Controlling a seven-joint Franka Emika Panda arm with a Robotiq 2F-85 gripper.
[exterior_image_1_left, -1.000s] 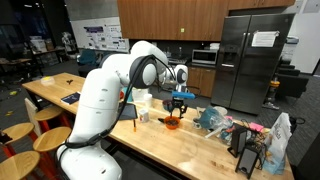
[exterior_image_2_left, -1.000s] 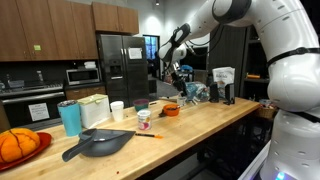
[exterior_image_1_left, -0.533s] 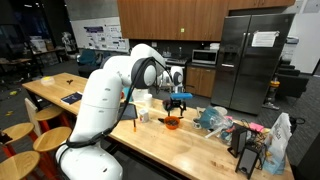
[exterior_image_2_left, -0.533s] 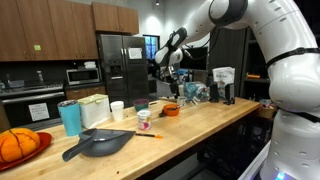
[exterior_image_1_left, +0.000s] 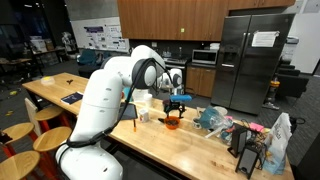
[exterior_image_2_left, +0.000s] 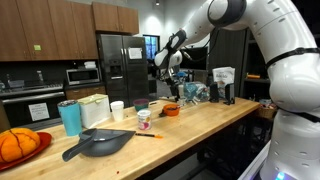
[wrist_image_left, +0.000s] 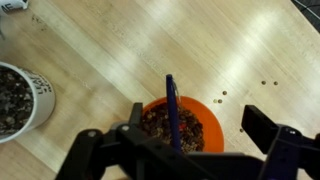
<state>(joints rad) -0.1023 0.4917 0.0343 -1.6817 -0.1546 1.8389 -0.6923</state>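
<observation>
An orange bowl (wrist_image_left: 208, 128) of brown bits sits on the wooden counter, with a thin blue utensil (wrist_image_left: 171, 104) standing in it. My gripper (wrist_image_left: 198, 122) hangs open straight above the bowl, one finger on each side, and holds nothing. Both exterior views show the same: the gripper (exterior_image_1_left: 177, 101) (exterior_image_2_left: 170, 88) is a short way above the orange bowl (exterior_image_1_left: 172, 122) (exterior_image_2_left: 171, 110). The blue utensil touches neither finger.
A white cup (wrist_image_left: 14, 96) filled with dark bits stands left of the bowl. A black pan (exterior_image_2_left: 100, 143), a teal cup (exterior_image_2_left: 70, 117), white containers (exterior_image_2_left: 94, 108) and an orange ball on a red plate (exterior_image_2_left: 16, 146) share the counter. Crumpled bags (exterior_image_1_left: 215, 120) lie past the bowl.
The jaws have opened wide and the blue utensil stays in the bowl. The gripper has come down slightly above the bowl.
</observation>
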